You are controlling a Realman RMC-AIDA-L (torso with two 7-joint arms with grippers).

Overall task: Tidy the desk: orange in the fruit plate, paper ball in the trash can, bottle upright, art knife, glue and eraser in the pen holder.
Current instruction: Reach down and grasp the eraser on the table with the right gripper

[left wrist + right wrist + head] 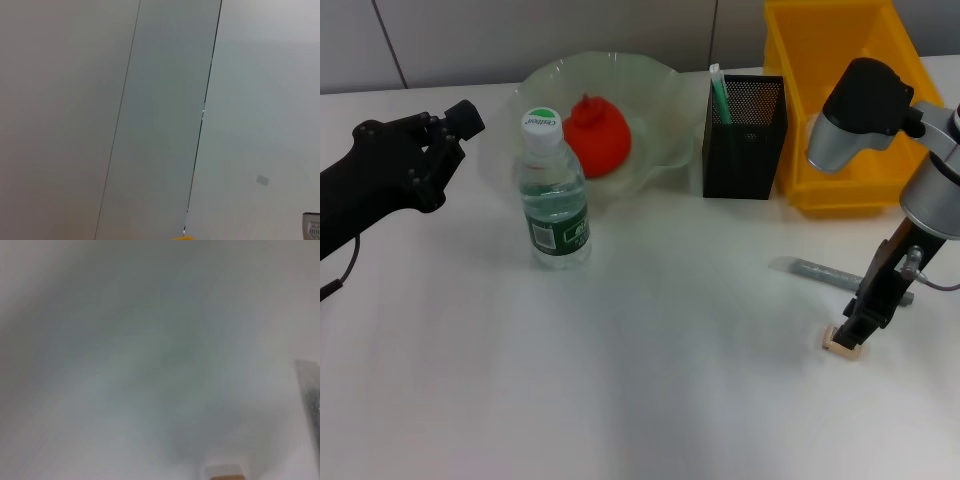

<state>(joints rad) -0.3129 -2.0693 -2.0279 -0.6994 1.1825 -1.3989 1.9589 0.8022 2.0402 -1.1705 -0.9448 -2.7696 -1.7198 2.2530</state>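
Looking first at the containers, I am seeing the orange (597, 137) lying inside the fruit plate (660, 90) at the back of the table (620, 380). The pen holder (743, 140) is standing just right of the plate and is holding a green-and-white stick-like thing (720, 92) that is leaning in its left corner. The trash can (840, 60) is touching the pen holder on its right side; I cannot see down to its bottom behind the right arm.

The bottle (553, 190) is standing upright just in front of the fruit plate, with its cap on. A grey, flat, long thing (820, 270), maybe the art knife, is lying on the table in front of the trash can. The eraser (844, 343) is lying on the table near the right edge, and the right end effector (855, 328) is pointing down right over it, its tips at the eraser; I cannot tell if it is gripping it already. In the right wrist view the eraser (226, 472) is showing only as a blurred beige block.

The left end effector (445, 135) is hanging at the left side, apart from the bottle, and it is closed. The middle and front of the table are giving wide room for moving.
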